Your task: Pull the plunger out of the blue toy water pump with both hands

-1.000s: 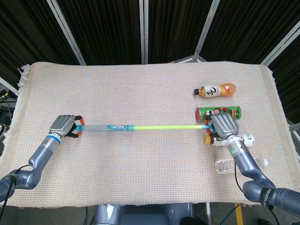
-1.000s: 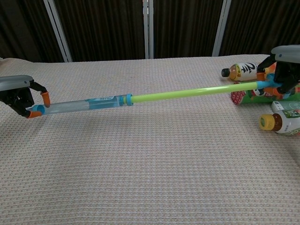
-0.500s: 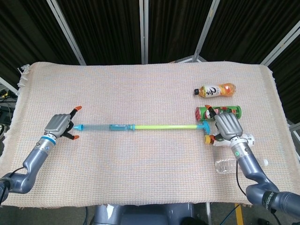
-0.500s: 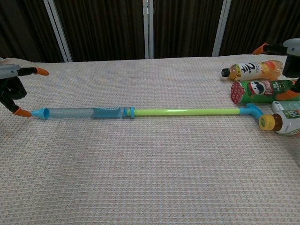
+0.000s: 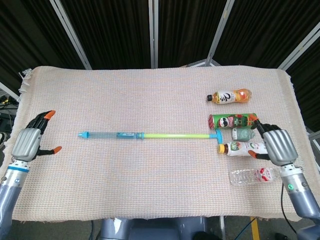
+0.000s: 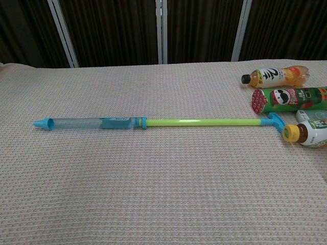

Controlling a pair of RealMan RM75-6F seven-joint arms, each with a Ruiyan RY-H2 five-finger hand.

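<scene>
The blue toy water pump (image 5: 112, 135) (image 6: 87, 123) lies flat across the middle of the cloth. Its lime-green plunger rod (image 5: 175, 135) (image 6: 202, 122) sticks far out to the right and ends in a blue handle (image 5: 220, 135) (image 6: 275, 120). My left hand (image 5: 30, 142) hangs well to the left of the pump's nozzle, fingers spread, holding nothing. My right hand (image 5: 277, 145) sits to the right of the handle, over the right ends of the bottles, also empty with fingers apart. Neither hand appears in the chest view.
An orange drink bottle (image 5: 230, 96), a green chips can (image 5: 232, 120), a yellow-capped bottle (image 5: 242, 148) and a clear water bottle (image 5: 252, 176) lie at the right by the plunger handle. The cloth-covered table (image 5: 150, 185) runs to dark curtains at the back.
Both hands have let go of the pump and drawn outward, the left to the left edge and the right to above the bottles. The pump now lies on the cloth, plunger extended.
</scene>
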